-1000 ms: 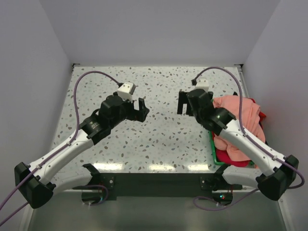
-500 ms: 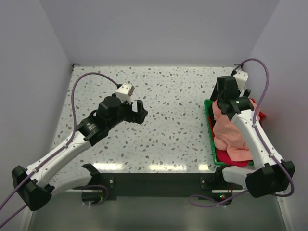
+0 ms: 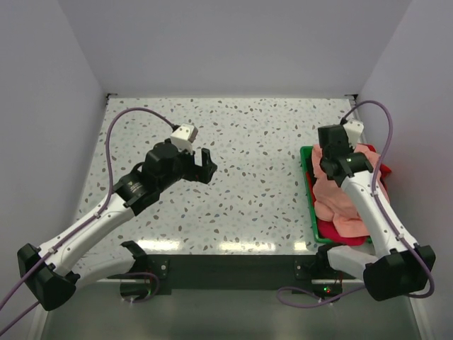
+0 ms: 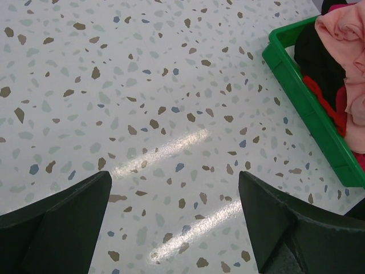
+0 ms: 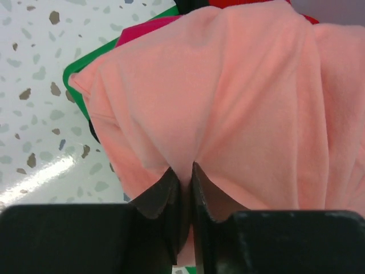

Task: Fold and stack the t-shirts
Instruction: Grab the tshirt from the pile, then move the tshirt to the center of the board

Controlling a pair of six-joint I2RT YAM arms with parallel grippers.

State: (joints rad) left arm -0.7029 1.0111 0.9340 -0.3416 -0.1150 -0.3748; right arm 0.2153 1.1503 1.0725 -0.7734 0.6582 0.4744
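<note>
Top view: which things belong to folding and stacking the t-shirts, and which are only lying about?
Job: salmon-pink t-shirt, pinched by the right gripper; magenta t-shirt; red t-shirt; black t-shirt.
Only there: green tray holding them; speckled table.

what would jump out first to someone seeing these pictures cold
The soft salmon-pink t-shirt, heaped in the green plastic tray at the table's right edge, draws the eye first. The right gripper is down in that heap with its fingers pinched on a fold of the pink cloth. The left gripper hangs wide open over the speckled white table, holding nothing.
</note>
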